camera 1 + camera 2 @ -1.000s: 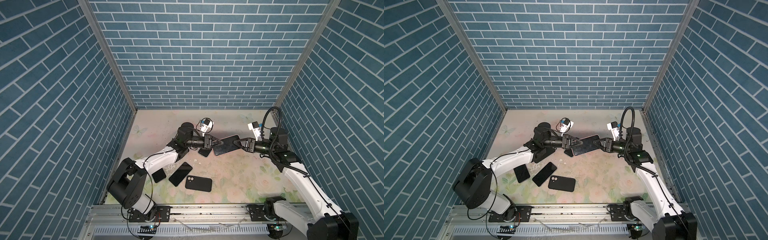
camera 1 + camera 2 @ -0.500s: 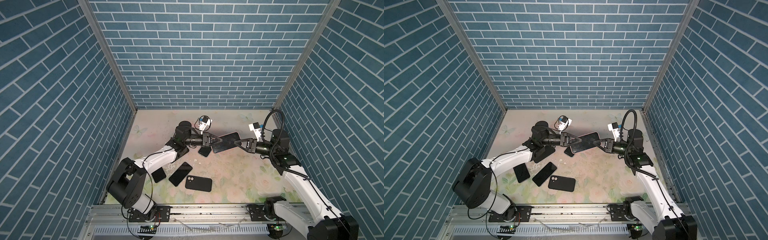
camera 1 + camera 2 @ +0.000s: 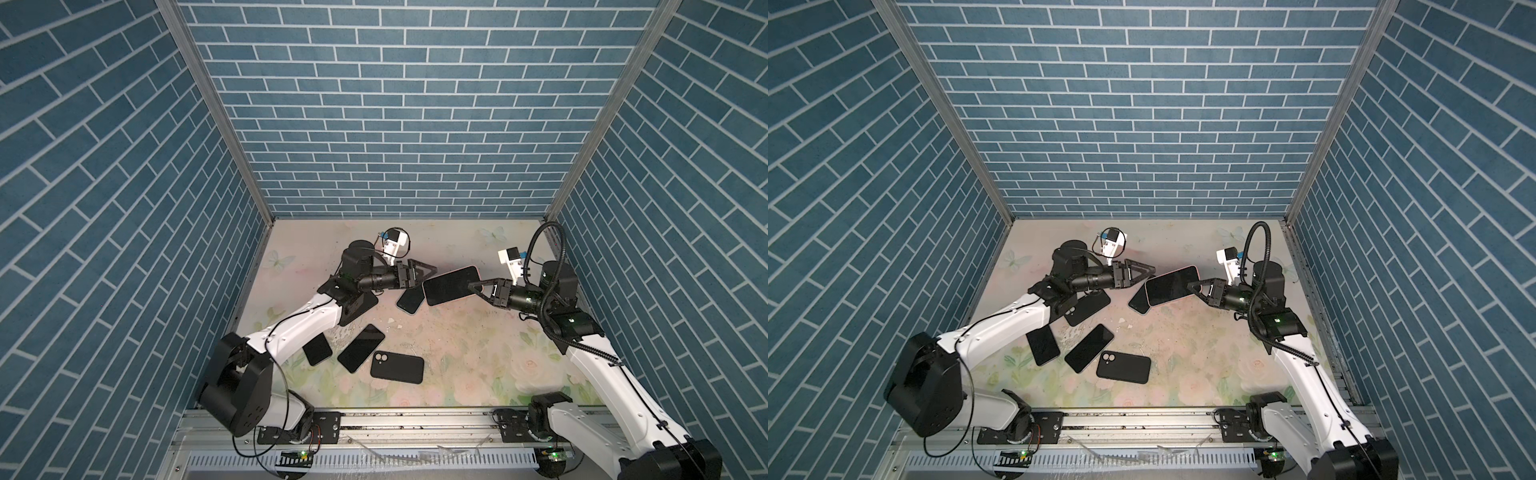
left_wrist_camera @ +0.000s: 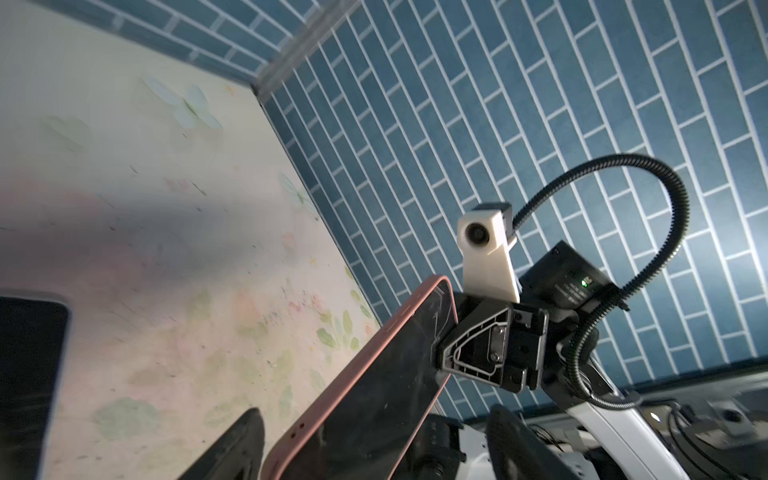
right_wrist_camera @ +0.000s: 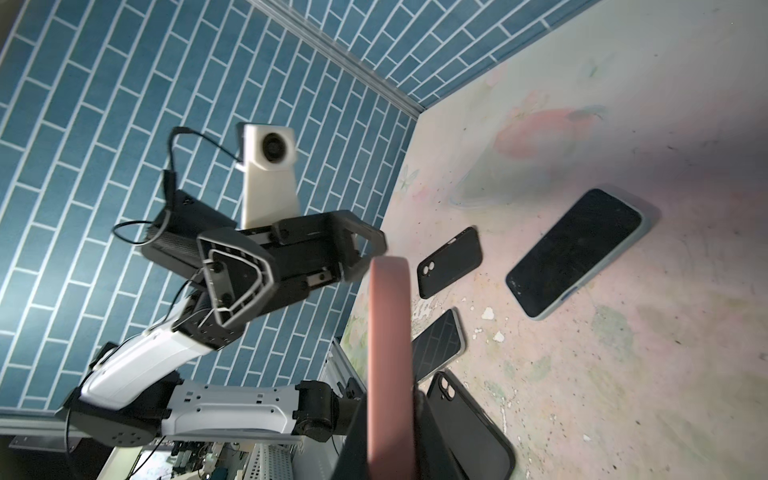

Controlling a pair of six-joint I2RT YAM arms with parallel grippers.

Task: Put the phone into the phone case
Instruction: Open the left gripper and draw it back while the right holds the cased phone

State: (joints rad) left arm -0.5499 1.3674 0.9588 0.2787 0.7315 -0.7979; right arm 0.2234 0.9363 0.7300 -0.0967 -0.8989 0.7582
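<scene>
Since a second ago my left gripper (image 3: 428, 275) has let go and sprung wide; its jaws now stand well spread just beside the end of the phone (image 3: 451, 284) that faces them, touching nothing that I can see. My right gripper (image 3: 470, 286) is clamped tight on the opposite end and alone holds the phone up off the floral mat (image 3: 457, 353), tilted, dark screen upward. In the left wrist view a pink case (image 4: 332, 399) rims the phone. Below it on the mat lies a light-rimmed phone (image 3: 410, 300). Nearer the rail lie a dark phone (image 3: 360, 348), a smaller phone (image 3: 318, 349) and a black case (image 3: 397, 368) with its camera cut-out showing.
</scene>
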